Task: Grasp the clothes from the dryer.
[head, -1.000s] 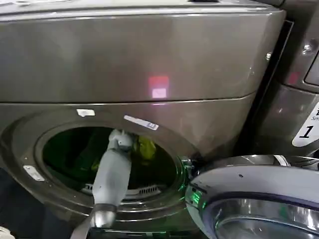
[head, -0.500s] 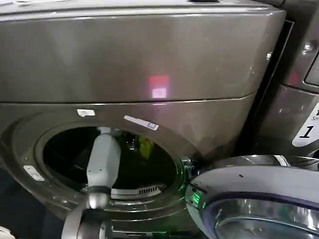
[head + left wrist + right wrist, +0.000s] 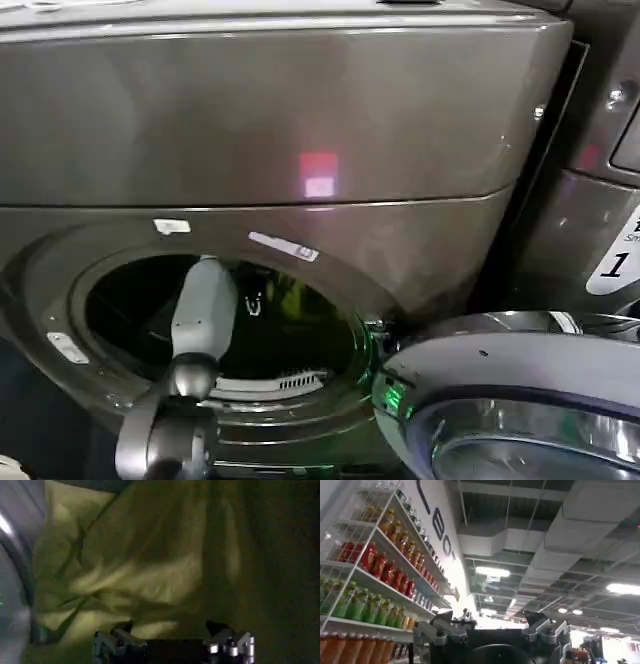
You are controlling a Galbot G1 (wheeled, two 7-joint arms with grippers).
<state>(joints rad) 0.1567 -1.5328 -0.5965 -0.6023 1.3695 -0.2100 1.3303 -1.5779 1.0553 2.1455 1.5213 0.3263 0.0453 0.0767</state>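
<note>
Nearest the head cam, the open silver-rimmed door [image 3: 510, 400] swings out just right of the dryer [image 3: 280, 130] mouth. Left arm reaches thru that mouth, left gripper [image 3: 172, 635] inside the drum w/ fingers spread apart — nothing between them. The clothes [image 3: 125, 575] lie just beyond its tips, deep in the drum. Right gripper [image 3: 490, 630] points up at ceiling, well away from the dryer — it's open.
</note>
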